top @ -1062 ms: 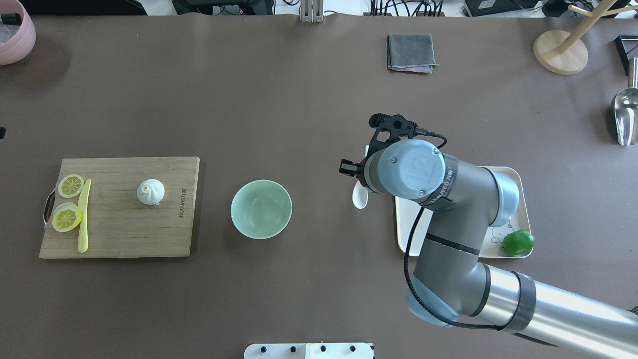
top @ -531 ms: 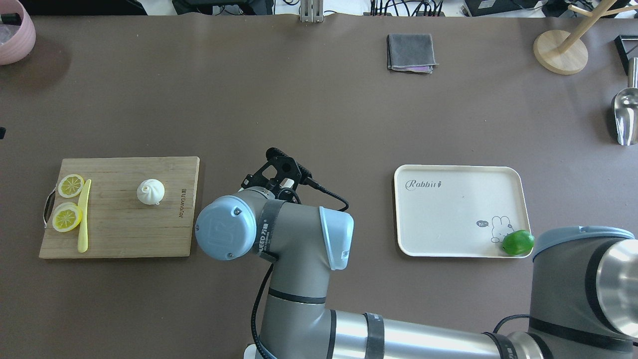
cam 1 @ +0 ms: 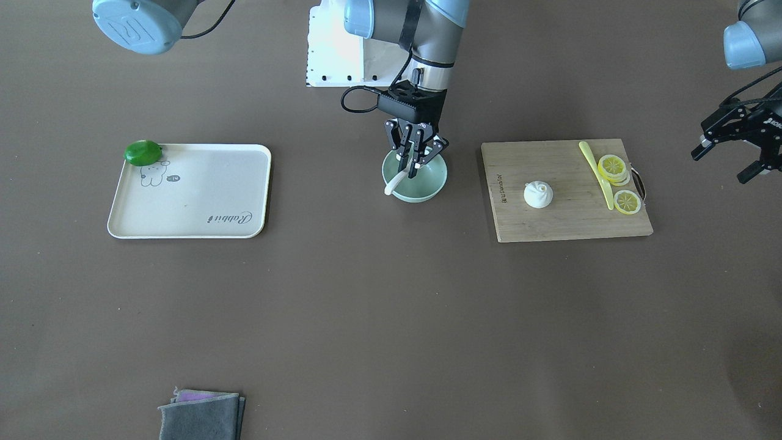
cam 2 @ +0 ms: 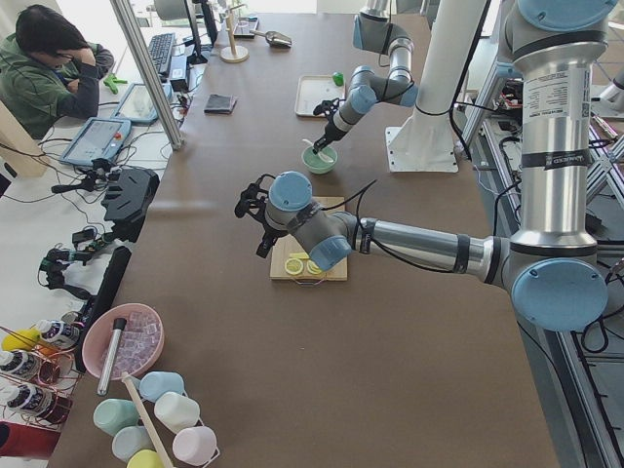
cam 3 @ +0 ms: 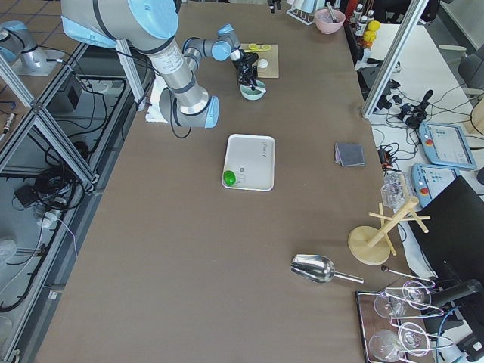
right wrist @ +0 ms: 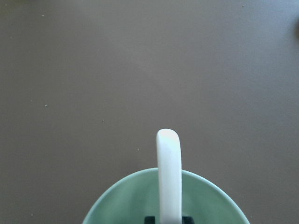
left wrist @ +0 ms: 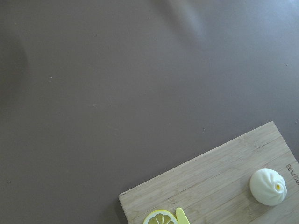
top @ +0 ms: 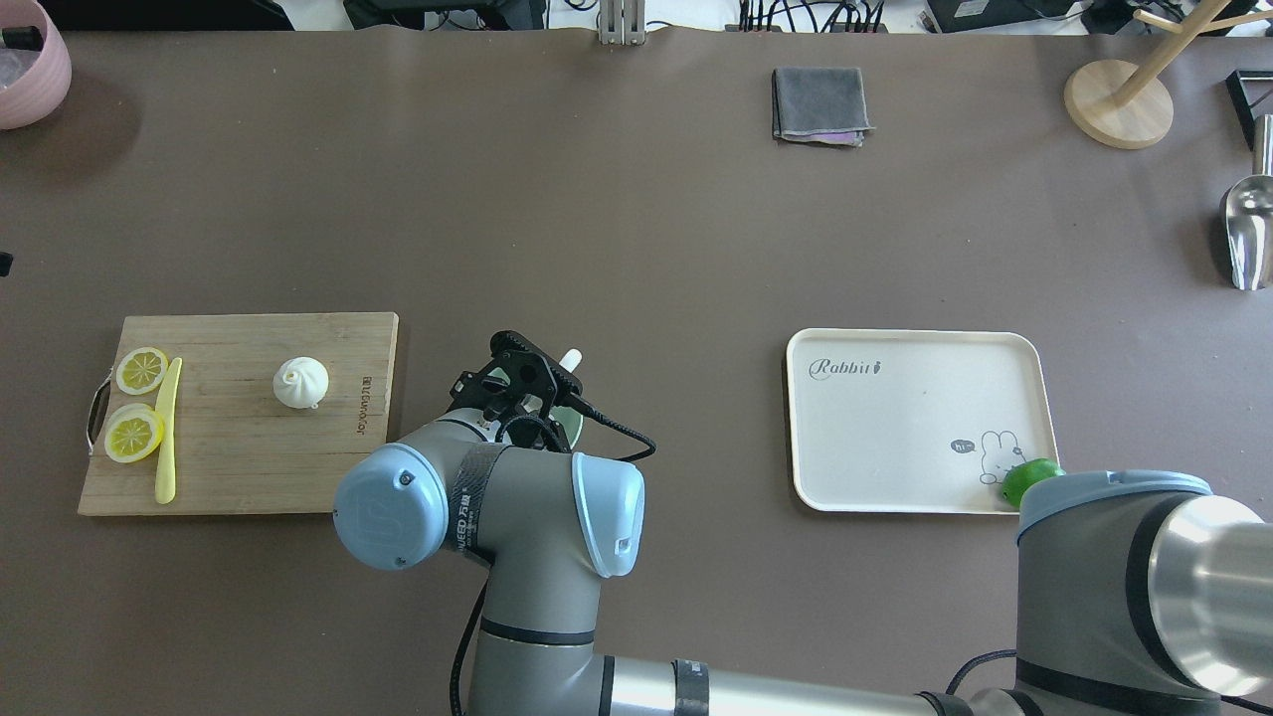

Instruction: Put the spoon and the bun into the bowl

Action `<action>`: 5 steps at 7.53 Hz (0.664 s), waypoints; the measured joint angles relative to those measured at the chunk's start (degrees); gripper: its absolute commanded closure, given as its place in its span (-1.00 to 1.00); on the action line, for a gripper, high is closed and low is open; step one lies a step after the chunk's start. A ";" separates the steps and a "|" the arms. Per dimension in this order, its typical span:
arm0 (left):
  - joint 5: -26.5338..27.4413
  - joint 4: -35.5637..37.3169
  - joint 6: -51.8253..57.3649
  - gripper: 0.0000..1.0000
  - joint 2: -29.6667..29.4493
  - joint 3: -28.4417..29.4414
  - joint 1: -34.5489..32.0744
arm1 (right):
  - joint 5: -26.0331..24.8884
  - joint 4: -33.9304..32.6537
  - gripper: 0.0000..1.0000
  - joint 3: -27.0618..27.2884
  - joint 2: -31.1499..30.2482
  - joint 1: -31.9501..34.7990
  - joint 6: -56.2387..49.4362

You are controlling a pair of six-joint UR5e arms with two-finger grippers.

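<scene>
My right gripper [cam 1: 414, 165] is shut on the white spoon [cam 1: 394, 183] and holds it tilted over the mint-green bowl [cam 1: 427, 189]. The handle sticks out past the bowl's rim [right wrist: 131, 200] in the right wrist view, and the spoon's [right wrist: 168, 172] scoop end is hidden. In the overhead view the right arm covers most of the bowl [top: 573, 426]; only the spoon's handle tip [top: 570, 358] shows. The bun [top: 300, 382] sits on the cutting board [top: 239, 467]; it also shows in the left wrist view [left wrist: 267, 186]. My left gripper [cam 1: 719, 166] is open and empty, beyond the board's outer end.
Lemon slices [top: 134, 433] and a yellow knife [top: 166, 438] lie on the board's left end. A cream tray [top: 895, 428] with a green fruit [top: 1024, 479] is at the right. A grey cloth [top: 819, 104], a wooden stand [top: 1119, 104], a metal scoop [top: 1248, 229] and a pink bowl [top: 30, 70] stand at the far edges.
My right arm has swung left from the tray side to over the bowl, carrying the spoon. It now covers most of the bowl. The bun and board have not moved.
</scene>
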 measured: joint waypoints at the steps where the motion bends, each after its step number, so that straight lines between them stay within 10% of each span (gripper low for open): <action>1: 0.04 0.03 -0.03 -0.97 -0.13 0.02 0.02 | -1.30 -0.25 -1.00 0.21 0.01 -0.07 -0.49; 5: 3.71 -0.83 -5.82 -0.97 -1.01 -1.94 3.57 | 2.59 -0.58 -1.00 12.96 -5.78 6.28 -14.43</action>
